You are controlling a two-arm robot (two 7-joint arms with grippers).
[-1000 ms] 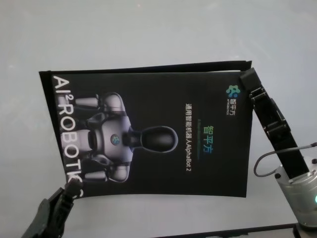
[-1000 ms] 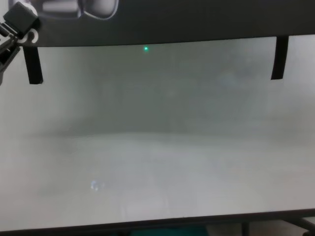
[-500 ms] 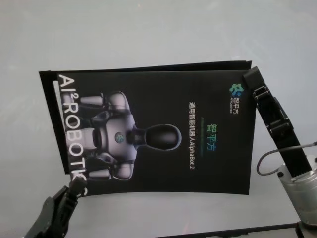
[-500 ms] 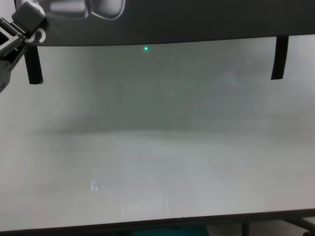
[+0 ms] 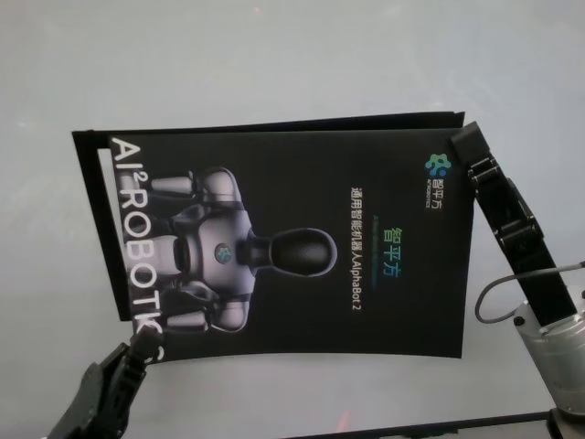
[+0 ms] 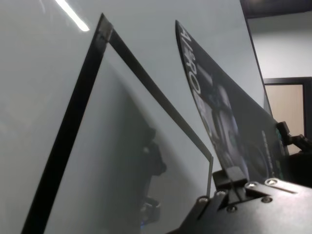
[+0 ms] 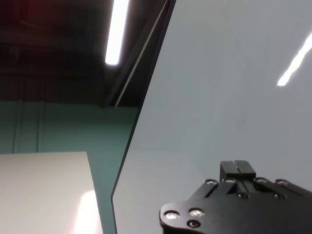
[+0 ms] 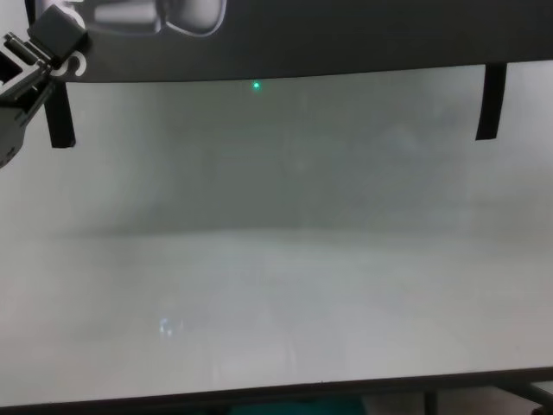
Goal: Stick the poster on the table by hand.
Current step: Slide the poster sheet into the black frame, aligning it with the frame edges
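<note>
The black poster (image 5: 302, 247) with the silver robot figure is held over the white table (image 5: 274, 64). My left gripper (image 5: 142, 346) is shut on its near left corner. In the left wrist view that side of the poster (image 6: 229, 117) stands raised off the table beside my fingertip (image 6: 234, 176). My right gripper (image 5: 463, 144) is at the poster's far right corner, shut on it. The right wrist view shows only its fingertip (image 7: 237, 170) over the table (image 7: 234, 73). In the chest view the poster's near edge (image 8: 346, 39) crosses the top, with my left gripper (image 8: 54, 36) at its corner.
A black strip outline (image 5: 91, 210) lies on the table along the poster's left and far sides; it also shows in the left wrist view (image 6: 63, 141). Two black tape strips (image 8: 59, 117) (image 8: 490, 102) on the table show past the poster's near edge. The table's near edge (image 8: 276, 393) is close.
The poster has shifted to the right with both grippers, uncovering more of the black outline at its left side. The left gripper has moved slightly right.
</note>
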